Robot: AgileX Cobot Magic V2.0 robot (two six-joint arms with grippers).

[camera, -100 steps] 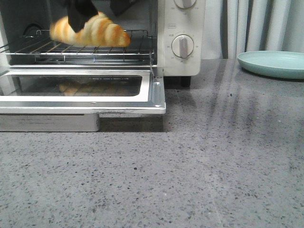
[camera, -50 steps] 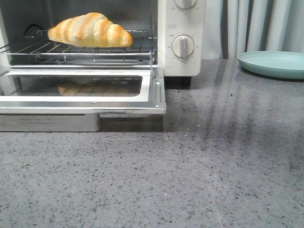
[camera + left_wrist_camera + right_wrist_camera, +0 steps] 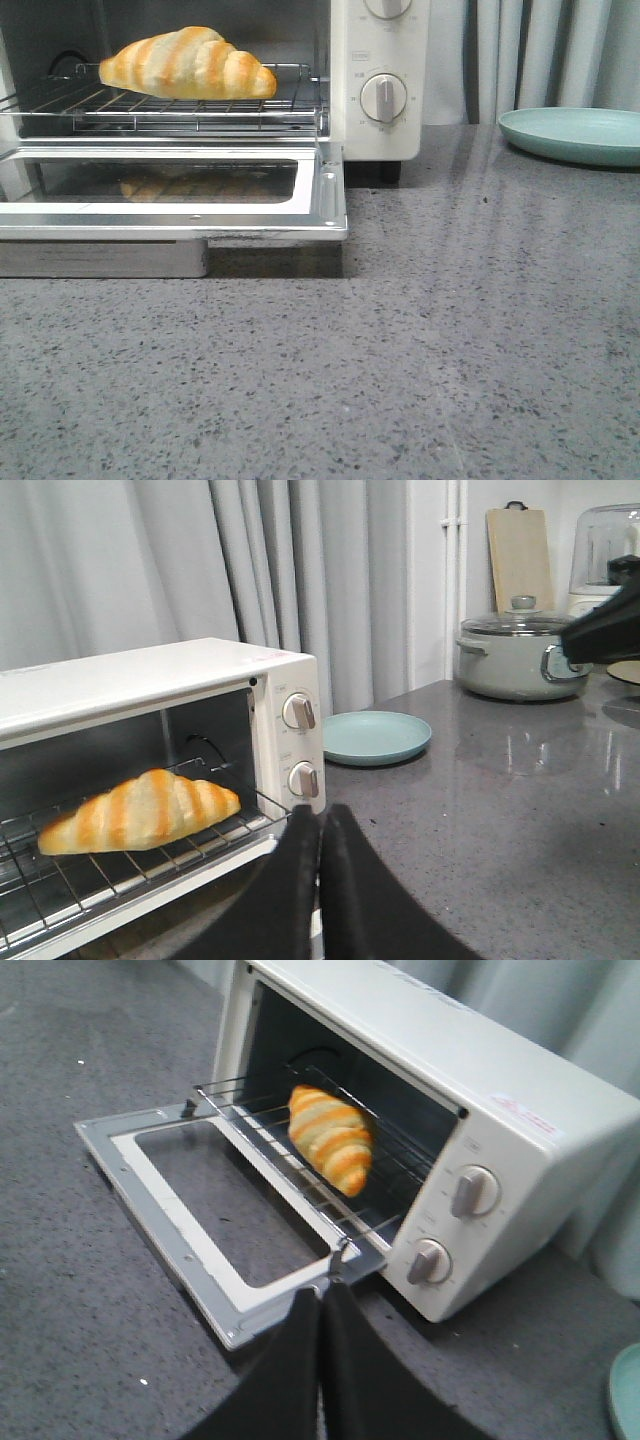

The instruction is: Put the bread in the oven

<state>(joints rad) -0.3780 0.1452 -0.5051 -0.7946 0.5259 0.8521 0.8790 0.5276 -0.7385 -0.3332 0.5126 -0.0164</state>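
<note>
The bread (image 3: 188, 63), a golden-orange striped croissant roll, lies on the wire rack (image 3: 190, 103) inside the cream-white oven (image 3: 380, 130), whose glass door (image 3: 170, 190) hangs open and flat. It also shows in the left wrist view (image 3: 138, 810) and the right wrist view (image 3: 332, 1138). My left gripper (image 3: 320, 815) is shut and empty, off to the side of the oven's dials. My right gripper (image 3: 320, 1295) is shut and empty, above the open door's near corner. Neither gripper shows in the front view.
A pale green plate (image 3: 575, 135) sits on the grey counter to the right of the oven, also in the left wrist view (image 3: 377, 737). A lidded pot (image 3: 512, 655) and a cutting board (image 3: 518, 555) stand further off. Curtains hang behind.
One second ago a dark gripper held the bread over the rack. It has let go and left the front view; the bread rests on the rack, still since half a second ago.
</note>
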